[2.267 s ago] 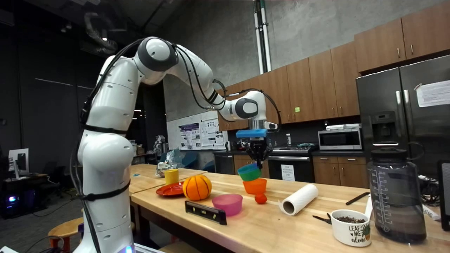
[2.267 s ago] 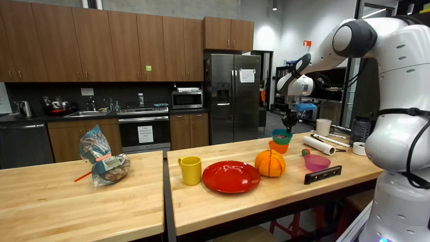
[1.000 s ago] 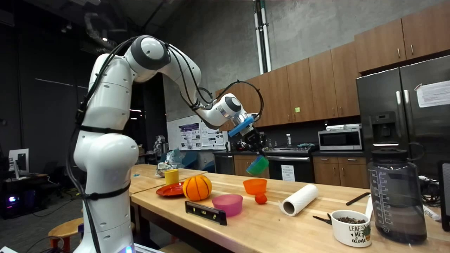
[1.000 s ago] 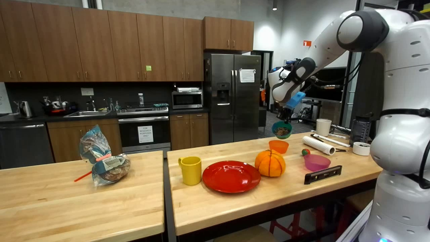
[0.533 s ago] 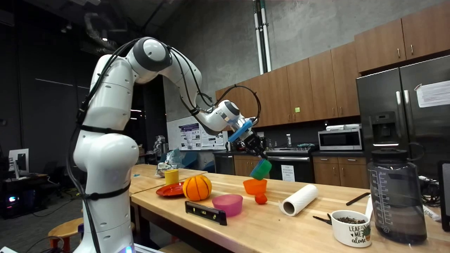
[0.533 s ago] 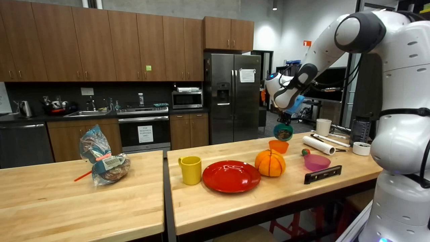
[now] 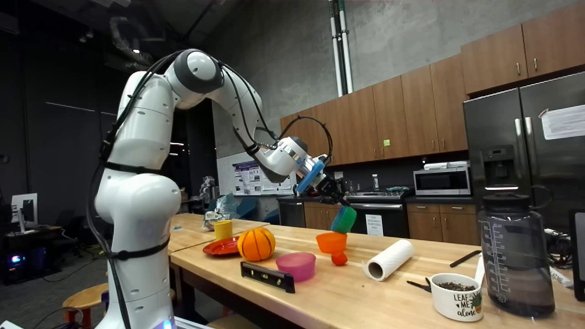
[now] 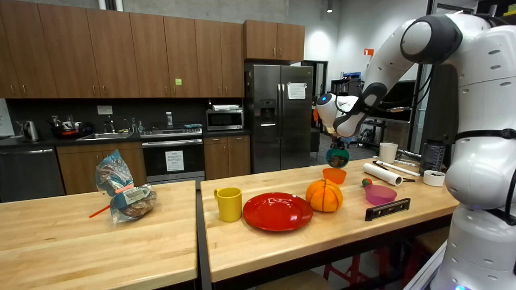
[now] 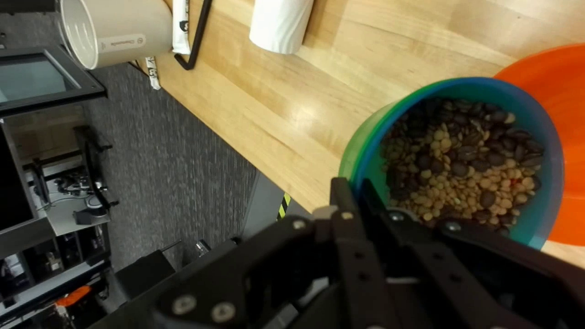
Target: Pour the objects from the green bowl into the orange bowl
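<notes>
Pinching the green bowl [image 7: 346, 220] of beans [image 9: 458, 168] and lentils [image 9: 438, 196] by its rim, your hand [image 9: 353, 186] is closed tight. That bowl hangs tipped just above the orange bowl [image 7: 331, 244], lower lip over its mouth in both exterior views. You probably just need more tilt.

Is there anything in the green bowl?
Not empty: the wrist view shows lots of dark and tan bits inside the green bowl.
</notes>
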`<state>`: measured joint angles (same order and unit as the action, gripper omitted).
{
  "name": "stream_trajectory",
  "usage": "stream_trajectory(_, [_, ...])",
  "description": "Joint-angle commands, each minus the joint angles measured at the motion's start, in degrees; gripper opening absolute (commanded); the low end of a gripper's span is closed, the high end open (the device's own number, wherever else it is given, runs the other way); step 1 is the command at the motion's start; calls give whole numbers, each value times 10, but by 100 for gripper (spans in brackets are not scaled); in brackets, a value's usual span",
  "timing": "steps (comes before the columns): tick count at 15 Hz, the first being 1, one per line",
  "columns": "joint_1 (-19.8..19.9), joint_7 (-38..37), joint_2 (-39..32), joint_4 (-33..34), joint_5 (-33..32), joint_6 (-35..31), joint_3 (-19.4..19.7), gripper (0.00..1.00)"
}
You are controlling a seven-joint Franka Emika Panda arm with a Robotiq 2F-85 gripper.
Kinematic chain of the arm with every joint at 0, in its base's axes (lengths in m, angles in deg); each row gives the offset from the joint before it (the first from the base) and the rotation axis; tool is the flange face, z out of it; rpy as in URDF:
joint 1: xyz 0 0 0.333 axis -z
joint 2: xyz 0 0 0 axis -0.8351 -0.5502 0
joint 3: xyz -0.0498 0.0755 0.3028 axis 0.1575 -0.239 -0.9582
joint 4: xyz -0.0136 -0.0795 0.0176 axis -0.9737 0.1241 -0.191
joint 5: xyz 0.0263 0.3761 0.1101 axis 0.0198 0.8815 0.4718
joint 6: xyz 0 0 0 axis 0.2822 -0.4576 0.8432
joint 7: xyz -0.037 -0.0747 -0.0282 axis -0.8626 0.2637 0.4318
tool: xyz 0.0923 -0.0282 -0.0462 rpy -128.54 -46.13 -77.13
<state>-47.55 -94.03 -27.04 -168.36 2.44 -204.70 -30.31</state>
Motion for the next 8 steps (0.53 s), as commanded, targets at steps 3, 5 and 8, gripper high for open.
stream_trajectory(3, [-8, -94, 18, -31, -99, -4, 4, 1])
stream_trajectory(5, [-10, -137, 22, -40, -144, -4, 3, 1])
stream_trajectory(8, [-13, -204, 29, -52, -219, 2, -3, 1])
